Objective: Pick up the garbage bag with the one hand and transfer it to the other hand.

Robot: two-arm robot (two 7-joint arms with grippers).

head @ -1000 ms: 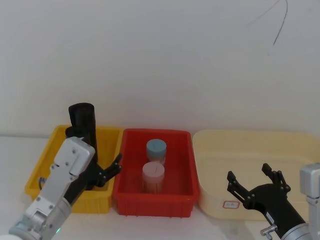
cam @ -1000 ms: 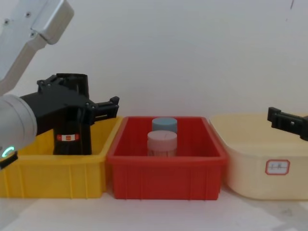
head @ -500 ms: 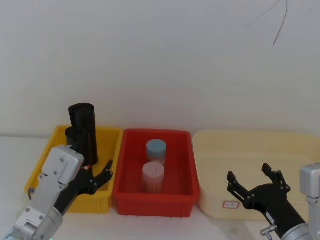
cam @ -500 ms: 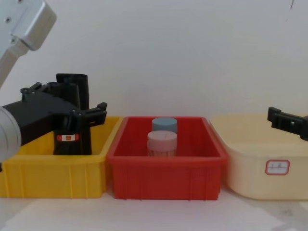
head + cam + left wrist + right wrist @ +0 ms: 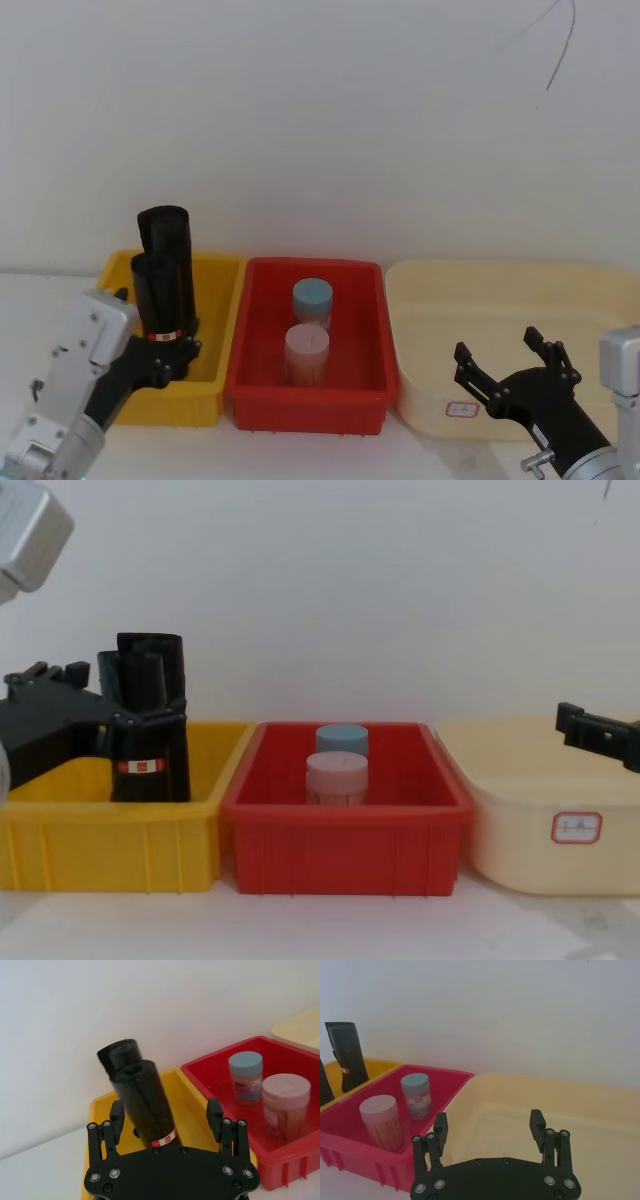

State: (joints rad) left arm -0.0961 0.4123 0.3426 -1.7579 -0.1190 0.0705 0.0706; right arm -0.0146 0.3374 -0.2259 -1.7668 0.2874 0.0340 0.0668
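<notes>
White wall (image 5: 350, 120) rises behind the pale table (image 5: 330, 925); left pincer (image 5: 165, 1107) and right pincer (image 5: 488, 1118) spread wide, empty.

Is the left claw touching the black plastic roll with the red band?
Apart. Left wrist view: the open left gripper flanks the black plastic roll, with the yellow bin showing in both gaps.

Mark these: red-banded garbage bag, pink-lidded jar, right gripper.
garbage bag (image 5: 158, 295): head view, body above red band.
pink-lidded jar (image 5: 306, 355): head view, front side.
right gripper (image 5: 488, 1118): right wrist view, midway between fingertips.
</notes>
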